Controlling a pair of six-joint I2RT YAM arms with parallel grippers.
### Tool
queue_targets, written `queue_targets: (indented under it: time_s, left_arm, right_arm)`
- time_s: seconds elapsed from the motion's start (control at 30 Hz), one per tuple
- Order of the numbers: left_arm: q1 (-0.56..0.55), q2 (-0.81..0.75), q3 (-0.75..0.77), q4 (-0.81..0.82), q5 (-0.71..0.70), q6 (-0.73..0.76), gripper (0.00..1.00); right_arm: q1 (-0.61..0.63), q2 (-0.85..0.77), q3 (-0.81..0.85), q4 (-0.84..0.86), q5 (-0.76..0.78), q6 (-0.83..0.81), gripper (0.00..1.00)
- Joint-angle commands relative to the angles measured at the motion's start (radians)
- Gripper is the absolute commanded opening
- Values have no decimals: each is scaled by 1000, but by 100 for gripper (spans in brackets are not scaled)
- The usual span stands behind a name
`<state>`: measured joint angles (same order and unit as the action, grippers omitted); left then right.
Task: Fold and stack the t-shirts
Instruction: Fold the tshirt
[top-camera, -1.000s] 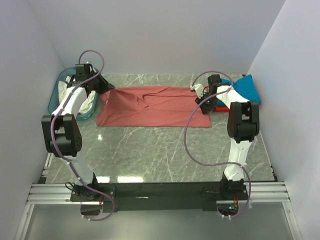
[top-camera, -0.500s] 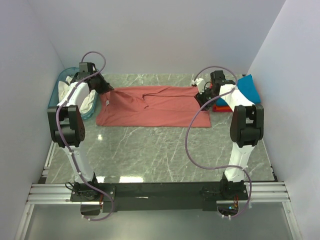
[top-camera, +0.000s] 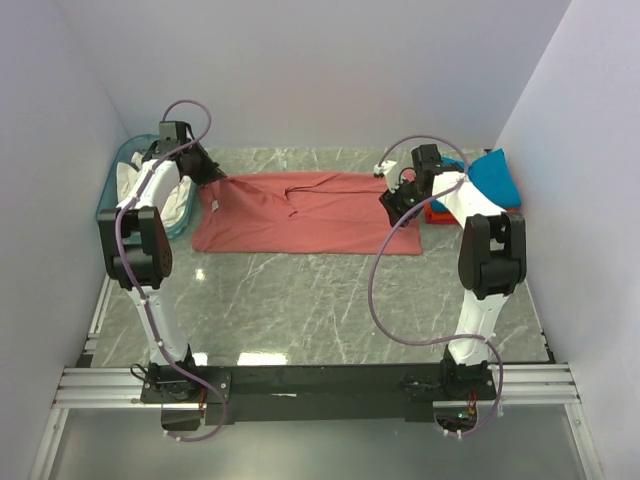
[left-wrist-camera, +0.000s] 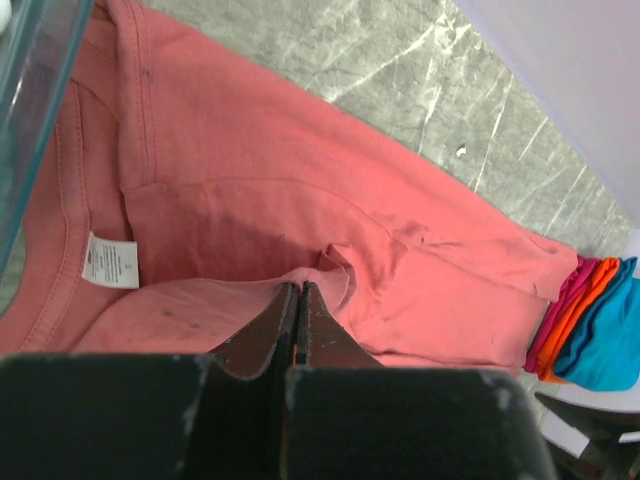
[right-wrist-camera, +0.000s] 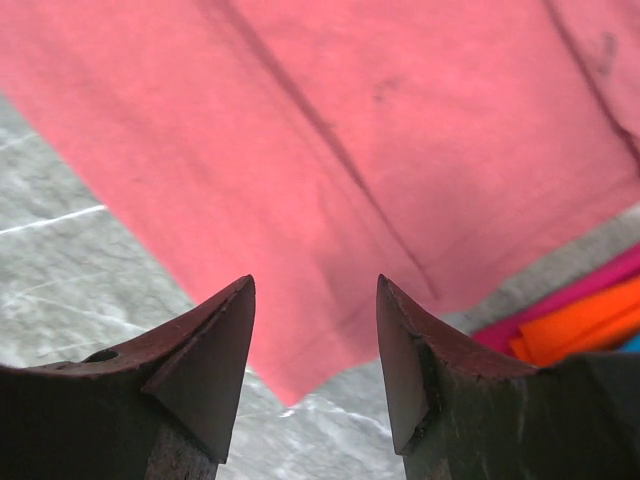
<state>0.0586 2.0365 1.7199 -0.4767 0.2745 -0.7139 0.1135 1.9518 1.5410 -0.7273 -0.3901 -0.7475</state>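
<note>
Top external view has the dusty-red t-shirt (top-camera: 300, 212) flat on the counter (top-camera: 330, 300), long axis running left to right between the arms; the left end effector (left-wrist-camera: 298, 290) pinches a fold by the collar, while the right end effector (right-wrist-camera: 315, 290), spread, hovers over the opposite hem, just beside the folded t-shirts (top-camera: 497, 176)

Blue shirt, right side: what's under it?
An orange folded shirt lies right under the blue shirt, with a magenta one below that. Only their edges show; anything lower is covered.
</note>
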Motion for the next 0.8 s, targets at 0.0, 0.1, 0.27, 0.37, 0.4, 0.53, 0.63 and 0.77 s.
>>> queue_targets:
  time_s: [0.0,0.1,0.27,0.37,0.4,0.53,0.63,0.77]
  left_arm:
    - [7,25,56,1,-18,27,1]
    - [7,34,66,-7,-21,27,1]
    - [7,33,55,-10,-29,31,1]
    - [7,10,17,0,-37,34,0]
    - [9,2,4,3,-40,34,0]
    - [9,-24,-29,13,-55,45,0]
    - [10,-24,-23,-11,-69,50,0]
    - [9,-27,-29,-14,-86,48,1]
  right_arm:
    - [31,-88,-16,2,-29,13,59]
    - [40,-99,-19,2,-32,16,59]
    - [57,-119,-27,0,-43,19,59]
    - [69,-132,-38,3,-46,20,59]
    - [71,-136,-41,5,-47,22,59]
    - [86,-146,-56,14,-50,25,59]
    - [98,-148,-62,11,-53,28,60]
    - [115,-160,-74,17,-55,30,60]
